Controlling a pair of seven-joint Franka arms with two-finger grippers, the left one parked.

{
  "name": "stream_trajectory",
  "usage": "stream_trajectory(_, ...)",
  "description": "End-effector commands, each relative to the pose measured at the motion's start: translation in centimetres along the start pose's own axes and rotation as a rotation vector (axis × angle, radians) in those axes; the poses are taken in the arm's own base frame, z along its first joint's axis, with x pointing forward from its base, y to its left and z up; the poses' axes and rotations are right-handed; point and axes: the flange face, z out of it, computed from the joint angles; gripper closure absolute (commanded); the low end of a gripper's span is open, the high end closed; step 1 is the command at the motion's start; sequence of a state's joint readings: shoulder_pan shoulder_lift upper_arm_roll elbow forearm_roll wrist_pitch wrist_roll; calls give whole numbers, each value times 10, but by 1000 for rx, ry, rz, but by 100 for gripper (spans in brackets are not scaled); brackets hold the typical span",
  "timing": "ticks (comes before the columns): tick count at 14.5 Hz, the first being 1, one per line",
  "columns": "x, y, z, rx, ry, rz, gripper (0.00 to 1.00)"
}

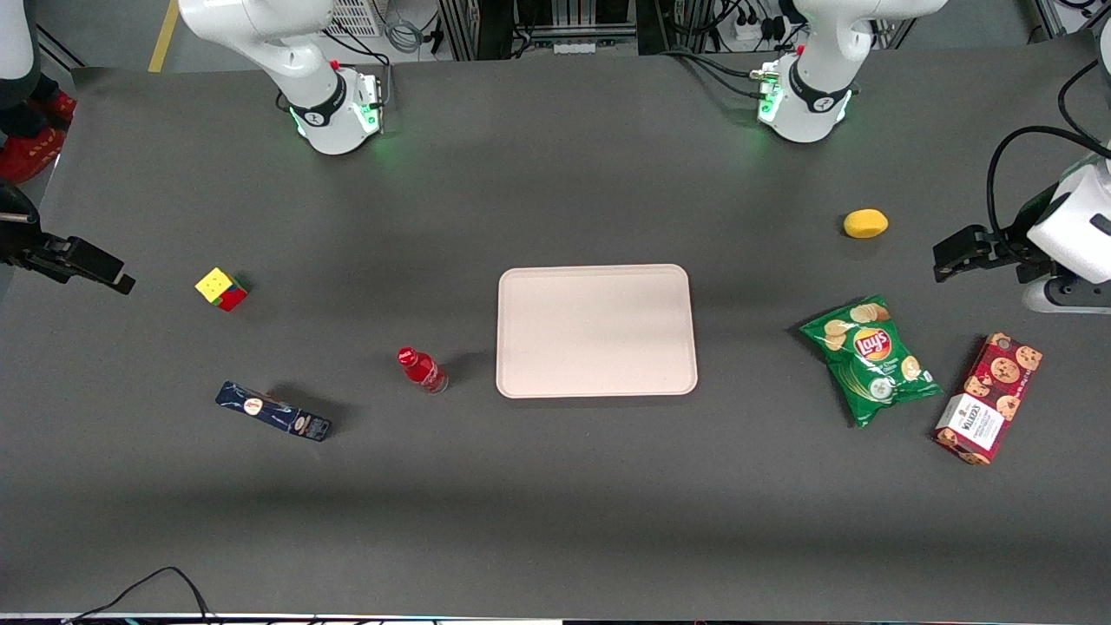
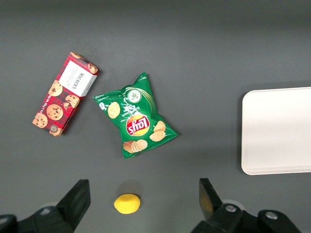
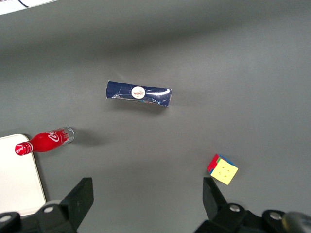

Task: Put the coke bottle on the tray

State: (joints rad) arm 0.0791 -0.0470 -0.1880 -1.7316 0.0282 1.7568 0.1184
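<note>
My gripper (image 3: 146,204) high over the table, fingers spread, holding nothing, coke bottle (image 1: 422,370) upright just beside the tray (image 1: 595,330), apart from it

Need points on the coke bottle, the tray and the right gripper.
coke bottle (image 1: 423,370), front view, on its red label.
tray (image 1: 595,331), front view, on its bare flat middle.
gripper (image 3: 147,200), right wrist view, midway between its open fingertips, above the table away from the bottle.

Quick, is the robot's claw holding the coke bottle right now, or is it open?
Gripper: open, holding nothing, hanging above the table toward the working arm's end, well apart from the coke bottle, which stands on the table beside the tray.
</note>
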Motion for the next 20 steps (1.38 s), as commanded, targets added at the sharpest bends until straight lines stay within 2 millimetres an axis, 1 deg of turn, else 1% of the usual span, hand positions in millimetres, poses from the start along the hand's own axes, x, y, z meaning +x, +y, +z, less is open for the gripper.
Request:
stream_trajectory(1,-1,1,-8,8,-6,-13,0)
stream_trajectory(5,1,6,-6,8,-6,-1,0)
stream_trajectory(10,1,6,-6,-12,-5,-8,0)
stream_trajectory(14,0,-9,-8,-4,-2,-20,0)
stream_trajectory(15,-2,-21,-6,4,-6,-38,0)
stream_trajectory(20,-25,-110,-7,16,-8,-205,0)
